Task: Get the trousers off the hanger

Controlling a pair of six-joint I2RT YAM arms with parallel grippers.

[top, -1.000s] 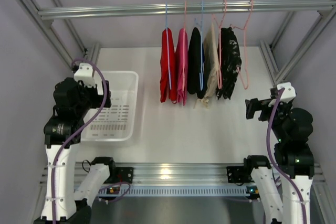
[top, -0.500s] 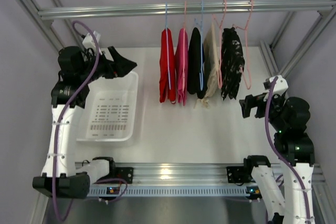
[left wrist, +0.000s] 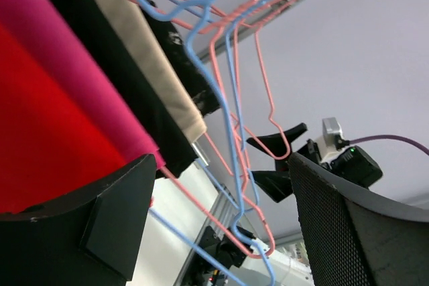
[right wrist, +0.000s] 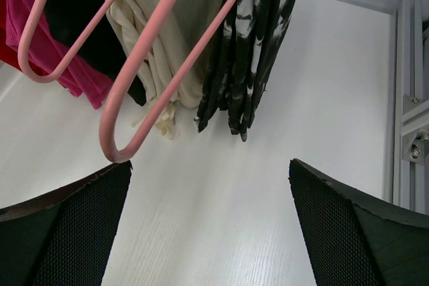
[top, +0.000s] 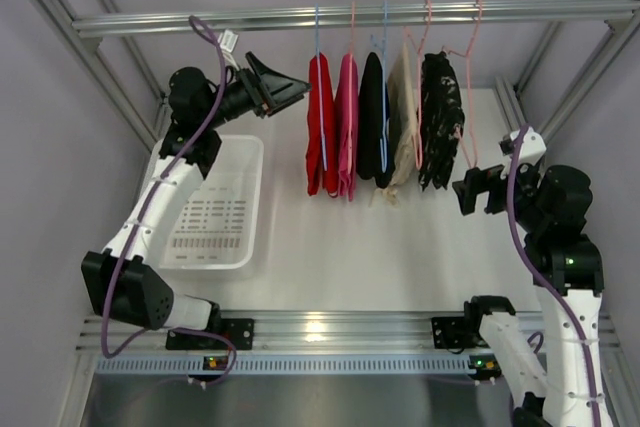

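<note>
- Red cloth of the trousers [top: 312,137] hangs folded over the light-blue hanger [top: 322,117], in the upper middle of the top view. It is the leftmost garment on the metal rail [top: 200,22].
- I see the left gripper [top: 298,92] raised at the upper left of the top view, just beside the left side of the trousers. I cannot tell if it touches the cloth.
- In the left wrist view its fingers [left wrist: 87,226] stand spread wide with nothing pinched, and the red cloth fills the left edge of that frame.
- At the middle right of the top view is the right gripper [top: 468,190], near the black patterned garment [top: 438,127]. Its jaws are also spread and hold nothing.
- Right of the trousers hangs a pink garment [top: 346,127].
- A white basket [top: 255,197] lies at the left, below the left arm.
</note>
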